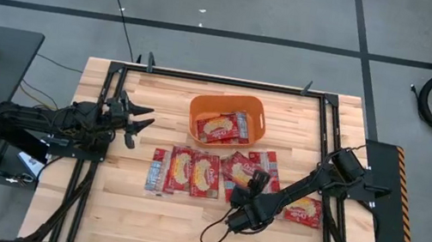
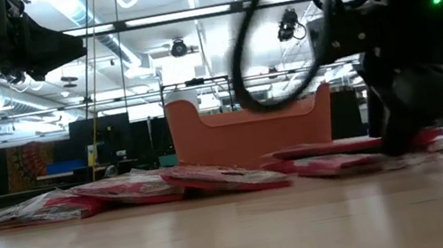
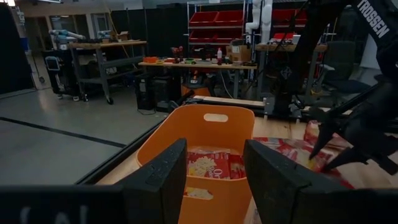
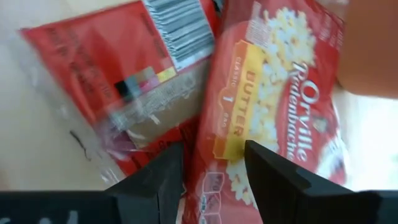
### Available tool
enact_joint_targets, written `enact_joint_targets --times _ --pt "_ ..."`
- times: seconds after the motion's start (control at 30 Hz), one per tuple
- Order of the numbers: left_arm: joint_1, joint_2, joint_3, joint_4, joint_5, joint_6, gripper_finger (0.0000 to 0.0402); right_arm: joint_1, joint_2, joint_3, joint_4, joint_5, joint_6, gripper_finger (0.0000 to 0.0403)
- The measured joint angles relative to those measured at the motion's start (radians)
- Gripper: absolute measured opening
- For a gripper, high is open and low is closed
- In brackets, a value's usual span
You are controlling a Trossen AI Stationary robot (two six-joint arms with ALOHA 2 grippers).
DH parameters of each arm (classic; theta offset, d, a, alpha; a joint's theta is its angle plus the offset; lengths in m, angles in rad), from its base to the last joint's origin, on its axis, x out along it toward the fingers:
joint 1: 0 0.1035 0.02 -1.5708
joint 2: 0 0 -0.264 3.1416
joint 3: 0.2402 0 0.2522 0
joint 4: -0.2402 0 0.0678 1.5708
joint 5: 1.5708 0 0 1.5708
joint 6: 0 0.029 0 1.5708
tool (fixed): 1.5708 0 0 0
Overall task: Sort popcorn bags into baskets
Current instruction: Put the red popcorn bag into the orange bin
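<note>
Popcorn bags (image 1: 206, 174) lie flat in a loose row on the wooden table (image 1: 139, 222), and two more popcorn bags rest inside the orange basket (image 1: 197, 106).

The right gripper (image 1: 256, 181) is low over the right part of the row. Its two dark fingers (image 4: 273, 169) stand apart, and between and just beyond them lies a bag with the butter popcorn picture facing up (image 4: 273, 106). On one side of the jaws, overlapping that one, a second bag shows its back with a barcode (image 4: 134, 74). The wrist view does not show whether the fingertips touch the packet. Another bag (image 1: 303, 210) lies on the outer side of the right arm.

The left gripper (image 1: 139, 122) hovers above the table with its jaws apart and nothing between them. It points toward the basket, which sits straight ahead of the fingers (image 3: 163, 180), with the packets inside visible through the gap.
</note>
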Motion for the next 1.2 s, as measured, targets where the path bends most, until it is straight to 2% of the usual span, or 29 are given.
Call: enact_joint_targets --times 0.13,0.33,0.53,0.9,1.2 --pt "0.000 0.000 0.000 0.000 0.000 0.000 0.0164 0.000 0.000 0.000 -0.077 0.026 -0.005 0.0154" --pt "0.000 0.000 0.000 0.000 0.000 0.000 0.0164 -0.001 0.000 0.000 -0.124 0.130 -0.012 0.0120" --pt "0.000 0.000 0.000 0.000 0.000 0.000 0.0164 -0.025 0.000 0.000 -0.118 0.178 -0.053 0.0112" --pt "0.000 0.000 0.000 -0.006 0.000 0.000 0.0164 -0.018 0.000 0.000 -0.085 0.104 -0.046 0.0112" --pt "0.000 0.000 0.000 -0.006 0.000 -0.001 0.0164 0.004 0.000 0.000 -0.047 0.118 -0.027 0.0112"
